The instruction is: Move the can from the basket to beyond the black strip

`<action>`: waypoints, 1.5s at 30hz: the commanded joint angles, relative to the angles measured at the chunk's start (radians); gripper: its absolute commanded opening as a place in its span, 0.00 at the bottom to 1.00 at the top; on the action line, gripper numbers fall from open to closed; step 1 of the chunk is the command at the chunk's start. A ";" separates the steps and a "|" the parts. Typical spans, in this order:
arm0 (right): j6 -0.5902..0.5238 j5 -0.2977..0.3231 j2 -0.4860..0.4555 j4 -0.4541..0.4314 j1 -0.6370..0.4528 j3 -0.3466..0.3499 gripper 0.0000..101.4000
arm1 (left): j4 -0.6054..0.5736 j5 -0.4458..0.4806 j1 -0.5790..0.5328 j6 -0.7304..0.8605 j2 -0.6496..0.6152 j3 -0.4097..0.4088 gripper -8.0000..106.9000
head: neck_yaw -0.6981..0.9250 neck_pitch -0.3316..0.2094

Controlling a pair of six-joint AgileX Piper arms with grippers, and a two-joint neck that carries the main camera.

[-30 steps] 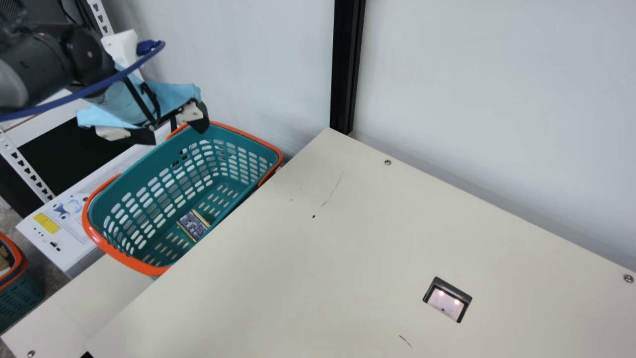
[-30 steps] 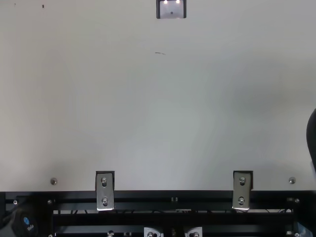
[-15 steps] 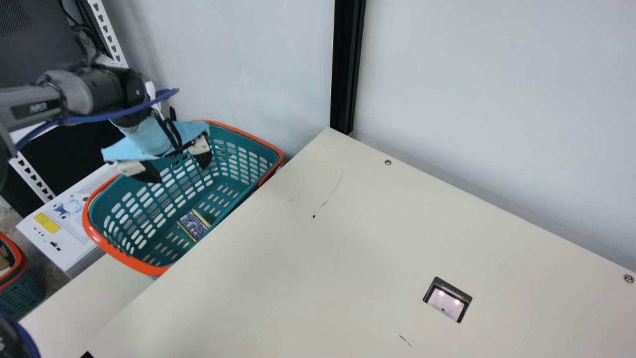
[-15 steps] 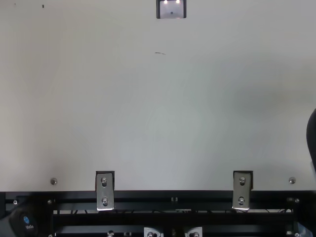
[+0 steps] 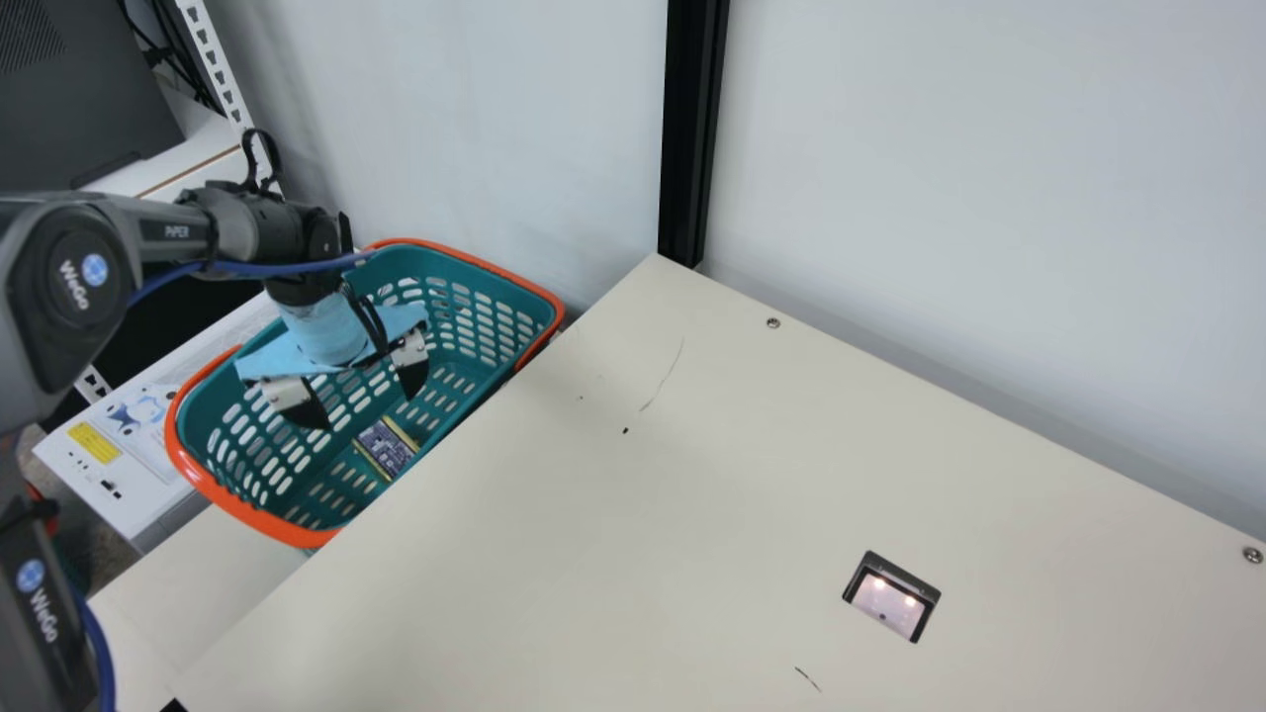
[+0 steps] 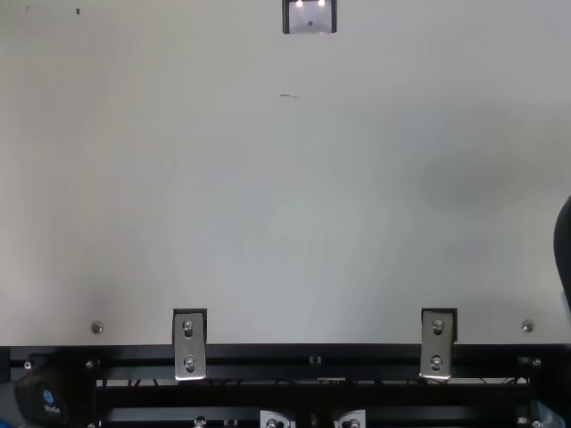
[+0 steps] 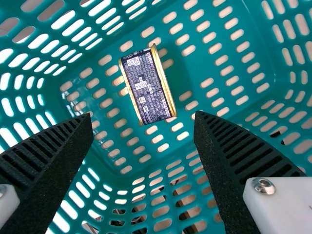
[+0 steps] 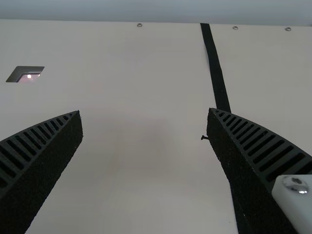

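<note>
In the main view my left gripper [image 5: 368,398] points down inside the teal basket [image 5: 259,516], fingers wide apart, above the can [image 5: 387,449]. The can is dark with gold rims and lies on its side on the basket floor. From the left wrist, the can [image 7: 147,87] lies past the fingertips of my left gripper [image 7: 143,116], which stands open with nothing between its fingers. In the right wrist view my right gripper [image 8: 145,113] is open and empty over the table, and the black strip [image 8: 217,73] runs partly behind one of its fingers.
The basket stands beside the cream table's edge [image 5: 633,554], with its orange rim near the table. A black upright post [image 5: 689,129] rises at the table's corner against the wall. A small framed cutout [image 5: 891,597] is set in the tabletop.
My left gripper has come down from above the basket's far left rim into the basket, closer to the can. More of my left arm now shows. The can has stayed where it was.
</note>
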 commanded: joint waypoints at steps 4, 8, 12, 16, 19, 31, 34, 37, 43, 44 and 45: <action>0.000 0.000 0.000 0.000 0.000 0.000 1.00 | -0.009 0.016 0.006 -0.025 0.038 -0.026 0.85 | 0.034 -0.070; 0.000 0.000 0.000 0.000 0.000 0.000 1.00 | -0.018 0.028 0.010 -0.039 0.067 -0.047 0.85 | 0.034 -0.070; 0.000 0.000 0.000 0.000 0.000 0.000 1.00 | -0.048 0.036 0.010 -0.030 0.095 -0.075 0.85 | 0.034 -0.070; 0.000 0.000 0.000 0.000 0.000 0.000 1.00 | -0.064 0.048 0.011 -0.029 0.124 -0.103 0.85 | 0.034 -0.070; 0.000 0.000 0.000 0.000 0.000 0.000 1.00 | -0.062 0.054 0.012 -0.036 0.142 -0.123 0.85 | 0.034 -0.070; 0.000 0.000 0.000 0.000 0.000 0.000 1.00 | -0.053 0.035 0.019 -0.041 0.206 -0.162 0.85 | 0.034 -0.070; 0.000 0.000 0.000 0.000 0.000 0.000 1.00 | -0.049 0.027 0.021 -0.041 0.221 -0.168 0.85 | 0.034 -0.070; 0.000 0.000 0.000 0.000 0.000 0.000 1.00 | -0.049 0.018 0.024 -0.038 0.239 -0.176 0.85 | 0.034 -0.070; 0.000 0.000 0.000 0.000 0.000 0.000 1.00 | -0.045 0.007 0.036 -0.032 0.272 -0.190 0.85 | 0.034 -0.070; 0.000 0.000 0.000 0.000 0.000 0.000 1.00 | -0.043 0.005 0.038 -0.031 0.277 -0.192 0.85 | 0.034 -0.070; 0.000 0.000 0.000 0.000 0.000 0.000 1.00 | -0.042 0.003 0.040 -0.031 0.283 -0.195 0.85 | 0.034 -0.070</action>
